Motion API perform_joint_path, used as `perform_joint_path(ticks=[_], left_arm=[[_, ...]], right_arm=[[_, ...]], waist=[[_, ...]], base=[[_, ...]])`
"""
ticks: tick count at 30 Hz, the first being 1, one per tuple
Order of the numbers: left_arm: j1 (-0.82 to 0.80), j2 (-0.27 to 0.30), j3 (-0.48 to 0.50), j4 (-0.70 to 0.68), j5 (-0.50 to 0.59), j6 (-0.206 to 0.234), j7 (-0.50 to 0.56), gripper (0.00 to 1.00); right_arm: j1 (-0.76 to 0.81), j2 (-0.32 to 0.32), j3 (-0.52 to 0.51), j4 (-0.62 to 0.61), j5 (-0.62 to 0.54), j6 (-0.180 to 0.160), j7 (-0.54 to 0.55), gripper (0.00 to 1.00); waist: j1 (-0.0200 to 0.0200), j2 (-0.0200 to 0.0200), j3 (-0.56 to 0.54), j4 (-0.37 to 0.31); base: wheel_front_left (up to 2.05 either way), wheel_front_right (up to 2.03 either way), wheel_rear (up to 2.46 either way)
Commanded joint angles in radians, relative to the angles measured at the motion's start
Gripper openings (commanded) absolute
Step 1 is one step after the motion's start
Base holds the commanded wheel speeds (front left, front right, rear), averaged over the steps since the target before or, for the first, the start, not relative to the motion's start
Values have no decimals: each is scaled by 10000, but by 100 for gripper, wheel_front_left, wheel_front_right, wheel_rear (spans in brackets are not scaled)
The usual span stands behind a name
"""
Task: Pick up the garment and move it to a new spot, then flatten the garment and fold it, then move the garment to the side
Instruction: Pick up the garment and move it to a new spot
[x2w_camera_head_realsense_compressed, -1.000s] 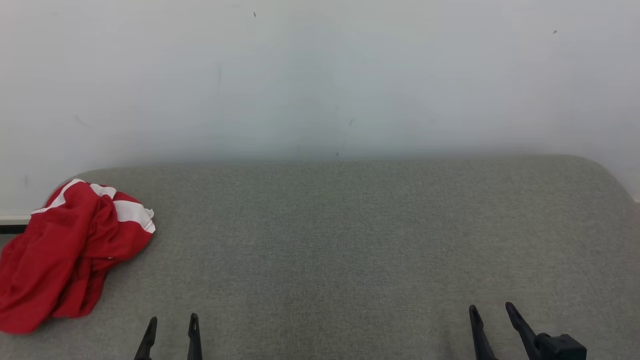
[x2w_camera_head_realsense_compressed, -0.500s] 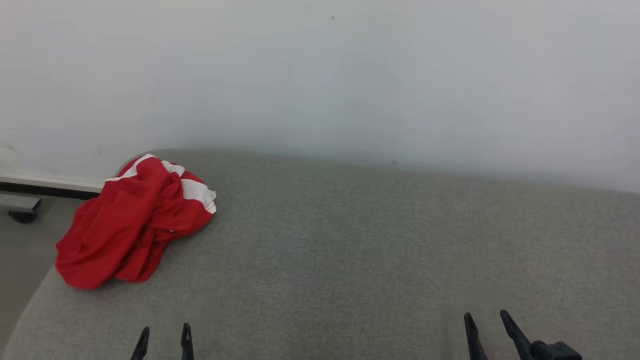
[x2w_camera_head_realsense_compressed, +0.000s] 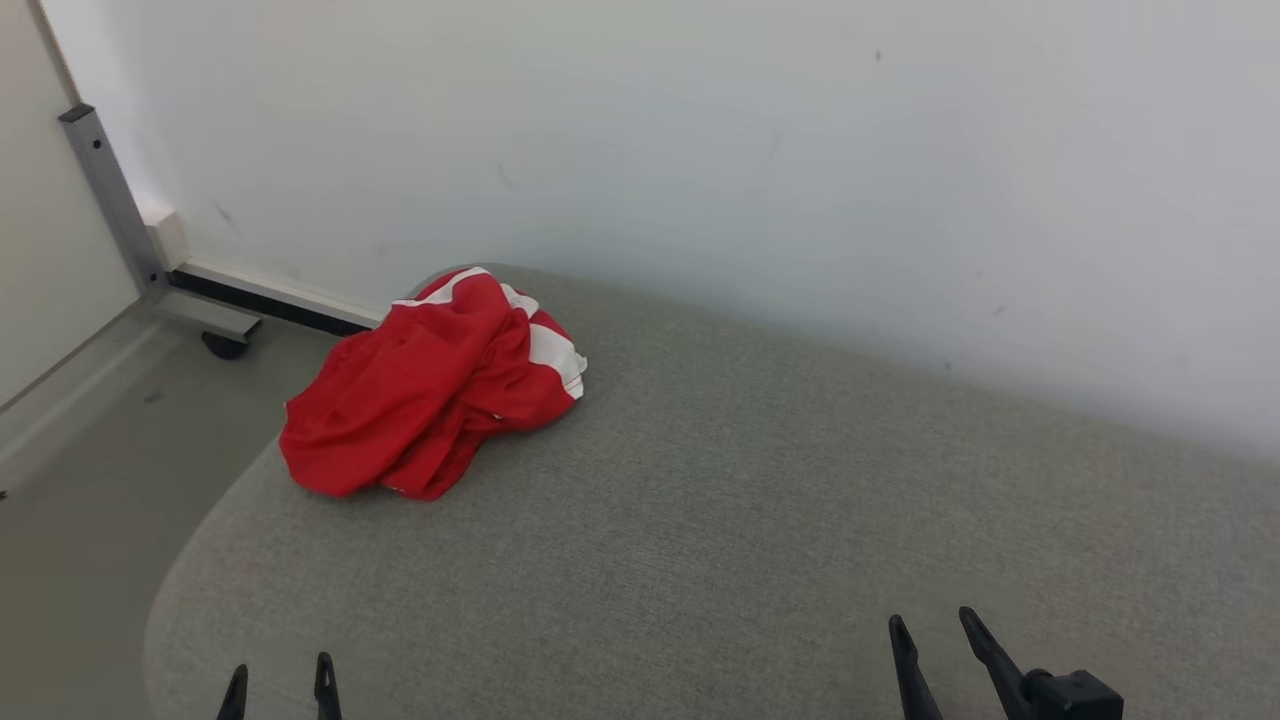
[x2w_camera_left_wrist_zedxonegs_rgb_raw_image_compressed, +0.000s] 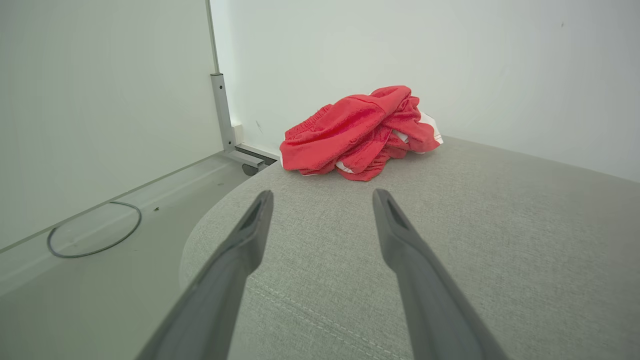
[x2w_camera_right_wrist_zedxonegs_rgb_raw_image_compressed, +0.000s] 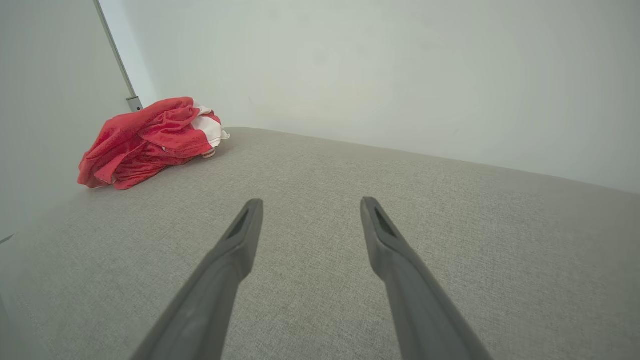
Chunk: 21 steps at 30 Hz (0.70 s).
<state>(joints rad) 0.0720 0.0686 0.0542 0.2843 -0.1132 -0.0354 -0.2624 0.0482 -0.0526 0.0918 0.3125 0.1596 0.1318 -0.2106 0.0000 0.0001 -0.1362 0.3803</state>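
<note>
A crumpled red garment (x2w_camera_head_realsense_compressed: 430, 395) with white stripes lies bunched at the far left corner of the grey fabric surface (x2w_camera_head_realsense_compressed: 750, 500), close to the wall. My left gripper (x2w_camera_head_realsense_compressed: 280, 680) hovers open at the near left edge, well short of the garment (x2w_camera_left_wrist_zedxonegs_rgb_raw_image_compressed: 360, 132), with nothing between its fingers. At the lower right my right gripper (x2w_camera_head_realsense_compressed: 930, 640) is open and empty too, far from the garment (x2w_camera_right_wrist_zedxonegs_rgb_raw_image_compressed: 150, 140). Both grippers (x2w_camera_left_wrist_zedxonegs_rgb_raw_image_compressed: 322, 197) (x2w_camera_right_wrist_zedxonegs_rgb_raw_image_compressed: 310, 205) sit just above the fabric.
A white wall (x2w_camera_head_realsense_compressed: 700, 130) runs behind the surface. To the left, floor (x2w_camera_head_realsense_compressed: 90, 440), a metal post (x2w_camera_head_realsense_compressed: 110, 190) on a wheeled base (x2w_camera_head_realsense_compressed: 222, 345), and a pale panel (x2w_camera_left_wrist_zedxonegs_rgb_raw_image_compressed: 100, 100). A cable loop (x2w_camera_left_wrist_zedxonegs_rgb_raw_image_compressed: 95, 230) lies on the floor. The surface's left edge is rounded.
The head camera has turned left, so the garment now sits nearer the middle of the picture and the floor and post have come into sight. Both grippers stay open; the garment lies unmoved.
</note>
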Motion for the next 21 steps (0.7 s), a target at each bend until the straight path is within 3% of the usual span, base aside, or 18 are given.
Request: perform_joint_path(ticks=[1,21], left_arm=[[98,4,111,-132,-36,74,-39,100],[303,-117,834,-451,-12,6,-39,100]], right_arm=[[-166,15,110,67,-27,-21,-8,100],[-953,-42,700,859,279,-21,-238,100]], waist=[[0,-1,150,488],[0,-1,407,732]], base=[[0,0,0],[0,0,0]])
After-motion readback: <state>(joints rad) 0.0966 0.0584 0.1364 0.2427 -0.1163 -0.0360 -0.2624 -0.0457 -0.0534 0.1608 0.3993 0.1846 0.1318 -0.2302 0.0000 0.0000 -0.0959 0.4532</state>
